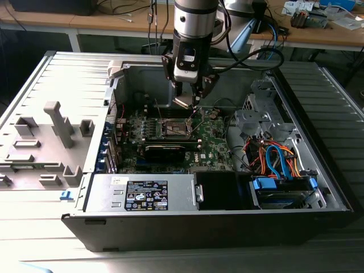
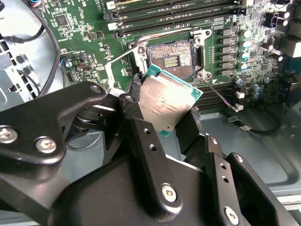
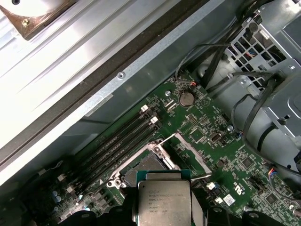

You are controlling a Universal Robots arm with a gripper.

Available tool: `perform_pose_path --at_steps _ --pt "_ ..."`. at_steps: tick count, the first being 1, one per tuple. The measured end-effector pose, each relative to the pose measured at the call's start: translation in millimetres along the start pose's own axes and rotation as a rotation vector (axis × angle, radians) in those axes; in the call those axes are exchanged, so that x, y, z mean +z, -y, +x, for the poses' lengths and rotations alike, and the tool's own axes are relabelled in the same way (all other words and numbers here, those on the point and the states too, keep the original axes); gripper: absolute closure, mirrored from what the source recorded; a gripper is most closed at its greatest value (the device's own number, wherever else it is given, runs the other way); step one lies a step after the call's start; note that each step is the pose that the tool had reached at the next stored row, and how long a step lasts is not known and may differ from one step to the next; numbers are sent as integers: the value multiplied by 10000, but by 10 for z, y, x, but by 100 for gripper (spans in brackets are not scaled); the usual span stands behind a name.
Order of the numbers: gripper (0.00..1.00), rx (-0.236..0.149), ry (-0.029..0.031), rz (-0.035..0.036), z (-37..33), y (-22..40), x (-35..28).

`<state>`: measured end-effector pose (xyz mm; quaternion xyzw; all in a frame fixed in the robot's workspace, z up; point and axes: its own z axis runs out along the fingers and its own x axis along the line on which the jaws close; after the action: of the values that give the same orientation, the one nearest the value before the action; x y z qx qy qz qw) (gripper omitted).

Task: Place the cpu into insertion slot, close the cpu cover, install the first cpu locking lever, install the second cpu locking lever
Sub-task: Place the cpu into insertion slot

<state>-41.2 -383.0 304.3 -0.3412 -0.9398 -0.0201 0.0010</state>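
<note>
In the second wrist view, the cpu (image 2: 167, 106) was seen clamped by opposite edges between the two black fingers (image 2: 141, 129) of the tool (image 2: 165, 113), which was thus drawn in narrow around the chip. The chip was held tilted, metal top outward, with one corner aimed at the insertion slot (image 2: 170, 59). The slot lay bare just beyond that corner. Being square, the chip offered no long axis, only edges to be squared with the socket rim.

In the first wrist view, the cpu cover (image 3: 193, 152) was found swung up beside the slot, and the chip was held just short of the socket rather than over it.

In the exterior view, the tool was placed above the green board (image 1: 213, 139) inside the computer case (image 1: 318, 165), with the slot below it and slightly toward the exterior view's left.
</note>
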Motion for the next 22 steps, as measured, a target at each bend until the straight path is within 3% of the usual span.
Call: perform_pose_path --at_steps 22 --pt "45 436 16 -7 0 0 10"
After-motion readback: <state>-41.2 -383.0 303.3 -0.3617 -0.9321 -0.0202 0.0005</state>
